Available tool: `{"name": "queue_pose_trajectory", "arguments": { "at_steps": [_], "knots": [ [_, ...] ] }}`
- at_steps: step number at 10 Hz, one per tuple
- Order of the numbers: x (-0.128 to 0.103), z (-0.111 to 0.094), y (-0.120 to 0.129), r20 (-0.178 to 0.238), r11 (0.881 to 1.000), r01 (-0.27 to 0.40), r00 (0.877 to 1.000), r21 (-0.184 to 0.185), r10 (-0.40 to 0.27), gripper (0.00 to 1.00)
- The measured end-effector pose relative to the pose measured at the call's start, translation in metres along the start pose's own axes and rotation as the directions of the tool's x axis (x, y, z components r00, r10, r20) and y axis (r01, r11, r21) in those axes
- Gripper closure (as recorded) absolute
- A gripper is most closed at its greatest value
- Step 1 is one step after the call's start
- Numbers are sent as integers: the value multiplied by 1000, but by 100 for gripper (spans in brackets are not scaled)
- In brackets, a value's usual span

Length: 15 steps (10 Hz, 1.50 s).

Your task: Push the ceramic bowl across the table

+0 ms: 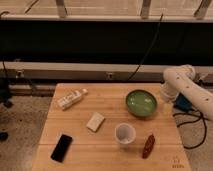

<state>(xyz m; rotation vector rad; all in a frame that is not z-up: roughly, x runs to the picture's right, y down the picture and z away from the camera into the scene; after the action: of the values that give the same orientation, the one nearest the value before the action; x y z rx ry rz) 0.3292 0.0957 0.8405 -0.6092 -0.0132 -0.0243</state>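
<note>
Nearest the camera, a black phone (61,147) lies flat by the front edge of the table (107,159), well apart from the ceramic bowl (141,103) and far to its front-left. A small reddish-brown object (148,145), too small to identify, lies in front of the bowl near the same front edge. The white cup (125,134) stands upright in front of the bowl and slightly left of it, near but not touching. A pale rectangular block (95,121) lies left of the bowl and a little nearer the camera. The bowl itself sits upright on the right half of the table, toward the far side and close to the right edge, its glossy green inside facing up. Left of the bowl and slightly farther back, a clear bottle (70,98) lies on its side near the far-left corner. The gripper (166,96) hangs at the end of the white arm (192,92) just beside the bowl's right rim, at about rim height; whether it touches the rim cannot be told, and it is open and not seen holding anything. Behind the bowl, past the table's far edge, a dark wall panel (100,45) runs the width of the view.
</note>
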Motion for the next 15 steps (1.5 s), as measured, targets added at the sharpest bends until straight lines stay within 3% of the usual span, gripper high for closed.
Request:
{"name": "queue_pose_trajectory", "arguments": {
  "at_steps": [5,10,12,15],
  "knots": [
    [-22,3,-18,37,1000,26,999,15,-26,21],
    [-61,11,-26,77,997,76,994,21,-78,74],
    [-77,18,-27,90,995,99,991,17,-100,82],
    [-102,28,-28,117,990,138,983,10,-138,82]
  ]
}}
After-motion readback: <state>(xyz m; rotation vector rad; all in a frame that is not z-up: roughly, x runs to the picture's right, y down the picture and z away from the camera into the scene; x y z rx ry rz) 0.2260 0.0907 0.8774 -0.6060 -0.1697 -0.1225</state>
